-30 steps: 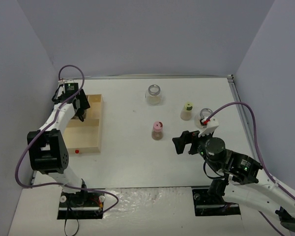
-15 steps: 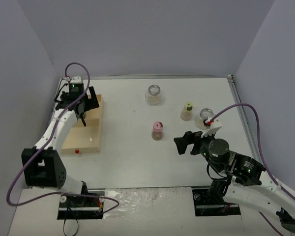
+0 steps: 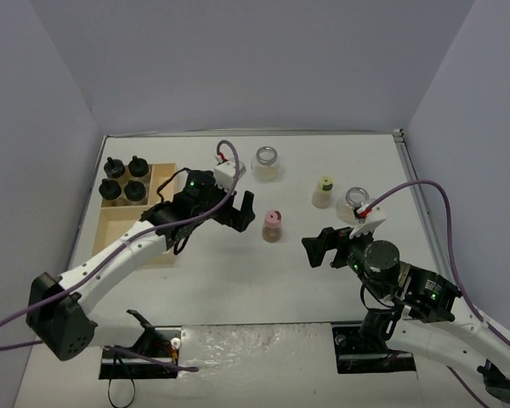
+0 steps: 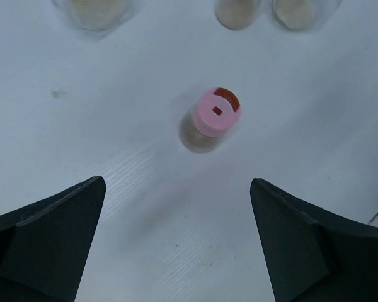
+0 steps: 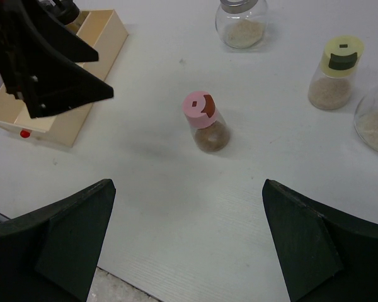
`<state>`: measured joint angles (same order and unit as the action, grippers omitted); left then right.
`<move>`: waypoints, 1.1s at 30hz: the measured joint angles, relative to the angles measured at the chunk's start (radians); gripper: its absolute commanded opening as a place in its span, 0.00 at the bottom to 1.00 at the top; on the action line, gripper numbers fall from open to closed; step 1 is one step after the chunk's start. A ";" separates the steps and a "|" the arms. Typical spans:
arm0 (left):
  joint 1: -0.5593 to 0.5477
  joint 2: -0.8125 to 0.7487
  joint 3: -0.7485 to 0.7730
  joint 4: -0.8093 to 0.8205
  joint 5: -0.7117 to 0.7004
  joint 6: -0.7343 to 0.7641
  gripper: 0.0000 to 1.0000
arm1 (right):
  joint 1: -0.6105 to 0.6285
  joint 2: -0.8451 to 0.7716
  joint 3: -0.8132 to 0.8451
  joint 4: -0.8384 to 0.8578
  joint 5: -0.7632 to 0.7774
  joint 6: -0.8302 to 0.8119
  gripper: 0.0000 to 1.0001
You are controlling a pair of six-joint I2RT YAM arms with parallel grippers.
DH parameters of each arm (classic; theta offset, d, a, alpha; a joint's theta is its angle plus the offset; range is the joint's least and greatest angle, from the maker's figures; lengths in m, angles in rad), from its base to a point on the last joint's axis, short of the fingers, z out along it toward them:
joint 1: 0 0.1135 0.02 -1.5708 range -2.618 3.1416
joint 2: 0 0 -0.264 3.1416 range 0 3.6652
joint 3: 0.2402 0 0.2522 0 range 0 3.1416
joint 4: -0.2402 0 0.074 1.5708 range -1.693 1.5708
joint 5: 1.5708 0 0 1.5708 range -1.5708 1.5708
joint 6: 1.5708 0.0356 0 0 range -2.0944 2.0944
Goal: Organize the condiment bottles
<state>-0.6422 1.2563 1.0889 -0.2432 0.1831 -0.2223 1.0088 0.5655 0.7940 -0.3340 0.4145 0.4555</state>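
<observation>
The pink-capped jar (image 3: 272,225) stands mid-table; it also shows in the left wrist view (image 4: 215,116) and the right wrist view (image 5: 205,123). My left gripper (image 3: 240,212) is open and empty just left of it, apart from it (image 4: 176,239). My right gripper (image 3: 321,246) is open and empty to its right (image 5: 189,245). Four black-capped jars (image 3: 123,178) stand in the far end of the wooden tray (image 3: 144,238). A wide silvery-lidded jar (image 3: 265,161) stands at the back. The yellow-green-capped jar (image 3: 323,191) and the second wide jar (image 3: 354,202) stand to the right.
The tray's near compartments (image 5: 63,107) hold no jars. A small red thing (image 5: 25,133) lies by the tray's near corner. Grey walls close in the table on three sides. My right arm's cable runs past the second wide jar.
My left arm has swung from over the tray's far end to mid-table beside the pink-capped jar, uncovering the four black-capped jars. My right arm has barely moved.
</observation>
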 measured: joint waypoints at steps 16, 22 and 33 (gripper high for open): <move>-0.105 0.435 0.230 0.032 0.205 0.275 0.87 | 0.000 0.023 0.001 0.000 -0.030 -0.002 1.00; -0.110 0.512 0.292 0.002 0.204 0.326 0.79 | 0.000 0.009 0.009 0.000 -0.038 0.004 1.00; -0.110 0.565 0.304 -0.037 0.184 0.375 0.36 | 0.000 -0.010 0.012 0.000 -0.037 0.012 1.00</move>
<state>-0.7517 1.8212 1.3925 -0.2799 0.3669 0.1531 1.0088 0.5557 0.8059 -0.3340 0.3771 0.4677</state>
